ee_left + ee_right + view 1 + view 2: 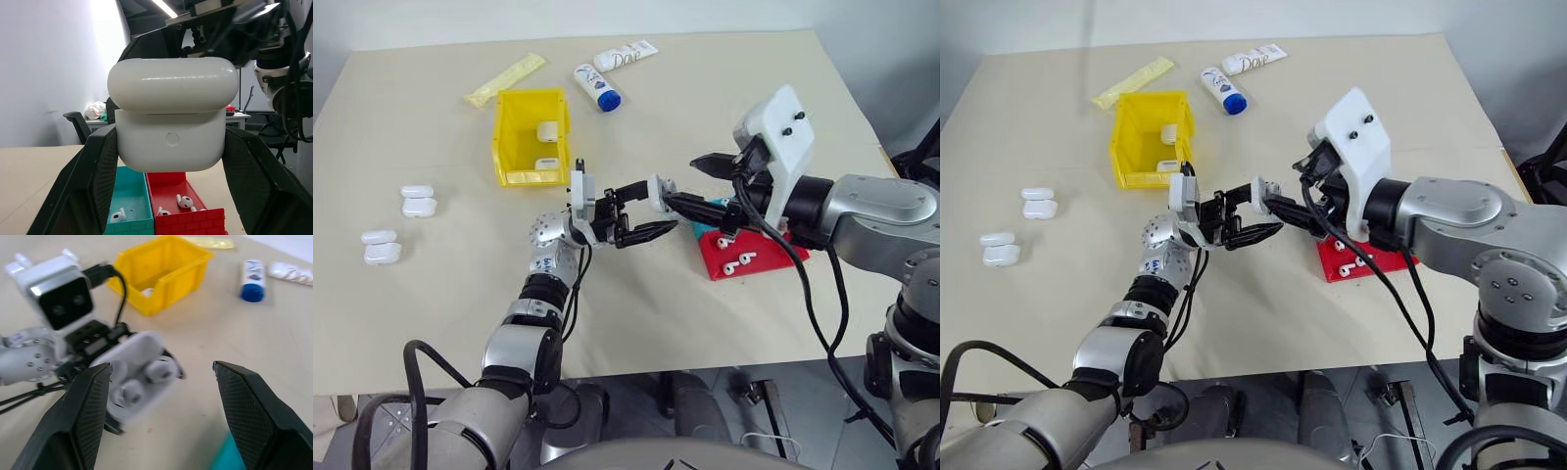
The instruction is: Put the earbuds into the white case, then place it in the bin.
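Observation:
My left gripper [646,211] is shut on the white case [171,132] and holds it above the table's middle. In the right wrist view the case [139,379] has its lid open, with two earbuds [159,371] sitting inside. My right gripper [703,186] is open just right of the case, its fingers [88,406] held short of it without touching. More earbuds [736,262] lie in the red tray [720,245] below the right arm. The yellow bin [524,178] stands farther back on the left, with white cases inside.
Two spare white cases [418,201] [382,247] lie at the table's left. A teal tray [129,196] holding an earbud adjoins the red one. Behind the bin lie a blue-capped tube [597,88], a Dove tube [625,56] and a yellow packet [506,78].

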